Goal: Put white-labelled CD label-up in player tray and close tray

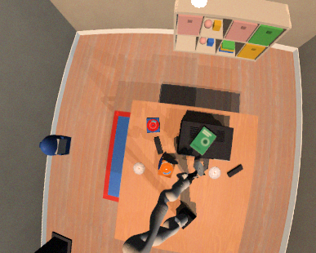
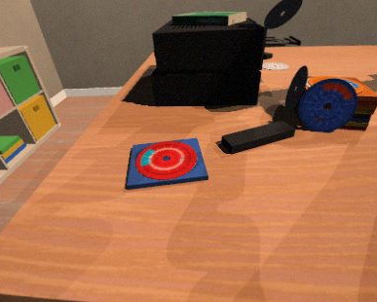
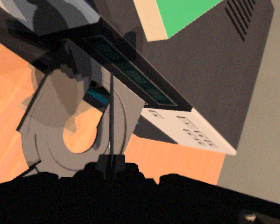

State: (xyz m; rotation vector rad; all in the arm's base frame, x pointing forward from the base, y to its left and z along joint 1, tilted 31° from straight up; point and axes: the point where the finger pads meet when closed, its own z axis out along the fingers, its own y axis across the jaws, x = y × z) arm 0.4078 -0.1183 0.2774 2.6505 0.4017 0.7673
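The black CD player [image 1: 218, 144] [image 2: 207, 58] [image 3: 216, 75] stands at the back of the table with a green book [image 1: 203, 139] [image 3: 181, 15] on top. Its grey tray [image 3: 51, 140] is out, and the round recess shows in the wrist view. My gripper [image 1: 199, 166] [image 3: 112, 171] is shut on a CD [image 3: 111, 120] [image 2: 283, 10]. It holds the CD tilted, between upright and flat, above the tray. In the wrist view the CD is a thin vertical line. In the exterior view its face looks dark, so I cannot tell its label.
Two white discs [image 1: 214, 173] [image 1: 139, 167] lie flat on the table; one [image 2: 275, 65] shows behind the player. A blue case with a red CD [image 1: 154, 125] [image 2: 166, 163], a black remote [image 2: 258, 136], a stack of cases [image 2: 364, 99] with a blue CD [image 2: 327, 105] leaning on it, and another remote [image 1: 234, 170] lie around.
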